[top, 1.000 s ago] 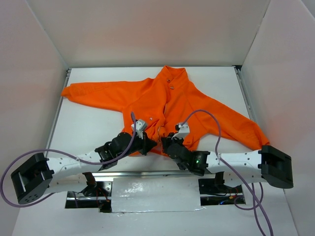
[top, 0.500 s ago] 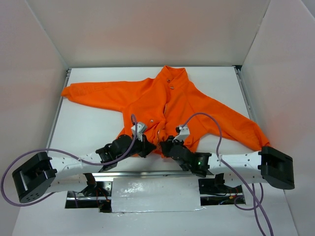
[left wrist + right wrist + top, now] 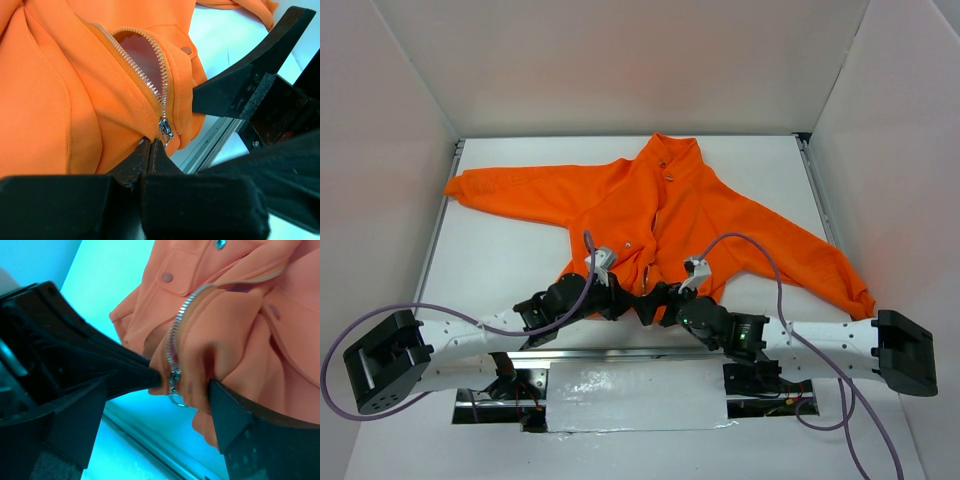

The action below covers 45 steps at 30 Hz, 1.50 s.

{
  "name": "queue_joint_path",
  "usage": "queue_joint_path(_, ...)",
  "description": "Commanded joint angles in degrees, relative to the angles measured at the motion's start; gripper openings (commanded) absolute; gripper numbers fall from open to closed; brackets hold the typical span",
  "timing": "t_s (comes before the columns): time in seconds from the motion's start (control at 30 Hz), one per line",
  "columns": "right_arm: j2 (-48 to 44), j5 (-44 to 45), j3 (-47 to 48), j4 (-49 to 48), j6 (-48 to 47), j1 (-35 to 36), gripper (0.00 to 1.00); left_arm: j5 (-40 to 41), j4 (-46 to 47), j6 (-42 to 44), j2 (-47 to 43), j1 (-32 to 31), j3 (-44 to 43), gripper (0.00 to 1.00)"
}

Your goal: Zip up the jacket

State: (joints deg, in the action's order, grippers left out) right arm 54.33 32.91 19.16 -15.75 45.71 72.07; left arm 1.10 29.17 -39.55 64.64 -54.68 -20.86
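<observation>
The orange jacket (image 3: 660, 200) lies spread on the white table, collar at the far end. Its pale zipper (image 3: 145, 75) is joined only at the hem and gapes above the metal slider (image 3: 165, 127). My left gripper (image 3: 632, 300) is shut on the jacket's hem fabric right beside the slider (image 3: 174, 382); its closed tips (image 3: 151, 142) pinch the orange cloth. My right gripper (image 3: 652, 303) is open. In the right wrist view it (image 3: 165, 385) straddles the slider and a bunched fold of hem, with one finger (image 3: 240, 425) against the fabric.
White walls enclose the table (image 3: 520, 260) on three sides. A metal rail (image 3: 620, 352) runs along the near edge, with a foil-covered patch (image 3: 635, 395) below it. The jacket's sleeves reach far left (image 3: 470, 190) and right (image 3: 840, 280). Purple cables loop over both arms.
My right gripper has gone from shut to wide open and shifted toward the table's near edge. The left gripper has stayed shut on the hem.
</observation>
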Motion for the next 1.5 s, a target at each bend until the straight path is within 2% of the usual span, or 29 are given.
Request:
queue_joint_path(0.0, -2.0, -4.5, -0.3, -0.3, 0.3, 0.0, 0.90, -1.7, 3.0, -1.5, -0.4, 0.0, -2.5, 0.00)
queue_joint_path(0.17, -5.9, -5.0, -1.8, 2.6, 3.8, 0.0, 0.96, -3.3, 3.5, -1.4, -0.4, 0.0, -2.8, 0.00)
queue_joint_path(0.33, -10.5, -4.6, -4.5, 4.6, 6.9, 0.1, 0.97, -4.3, 3.4, -1.7, -1.4, 0.2, -3.1, 0.00)
queue_joint_path(0.5, -12.7, -1.0, -3.0, 13.5, 11.5, 0.1, 0.99, -6.2, 3.9, -1.9, -1.4, 0.4, -3.7, 0.00)
queue_joint_path(0.8, -18.7, -9.0, -4.0, 15.3, 14.0, 0.2, 0.95, -8.3, 5.7, -2.9, -1.7, 0.4, -3.8, 0.00)
queue_joint_path(1.1, -20.0, -14.4, -4.7, 12.9, 16.1, 0.3, 0.91, -9.5, 6.7, -3.3, -1.3, 0.4, -3.9, 0.00)
queue_joint_path(1.47, -15.6, -11.1, -12.7, -2.7, 16.8, 1.1, 0.89, -10.4, 6.7, -3.7, -1.2, 0.4, -4.4, 0.00)
